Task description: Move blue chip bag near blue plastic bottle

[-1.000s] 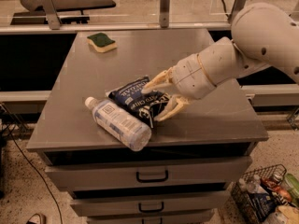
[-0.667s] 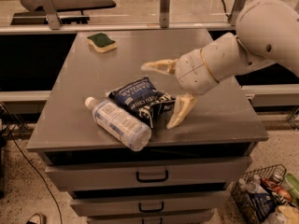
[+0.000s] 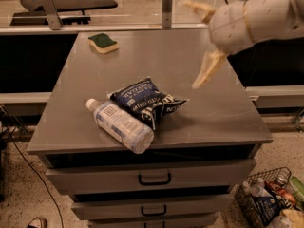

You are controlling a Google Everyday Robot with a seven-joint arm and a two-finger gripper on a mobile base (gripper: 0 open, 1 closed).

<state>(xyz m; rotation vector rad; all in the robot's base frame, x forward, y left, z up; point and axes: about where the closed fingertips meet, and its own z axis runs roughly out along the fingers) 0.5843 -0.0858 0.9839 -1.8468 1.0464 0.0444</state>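
Note:
The blue chip bag (image 3: 145,100), dark navy with white lettering, lies on the grey cabinet top (image 3: 213,113) near its front. It touches the blue plastic bottle (image 3: 119,125), which lies on its side just left of it, white cap pointing back left. My gripper (image 3: 199,44) is raised above the right back part of the top, well clear of the bag. Its two pale fingers (image 3: 206,71) are spread wide apart and hold nothing.
A green-and-yellow sponge (image 3: 103,42) lies at the back left of the top. Drawers (image 3: 154,178) run below the front edge. A wire basket (image 3: 268,201) of clutter stands on the floor at the lower right. A glass rail (image 3: 166,6) lines the back.
My gripper has opened, let go of the chip bag and lifted up and back to the right. The bag stays beside the bottle.

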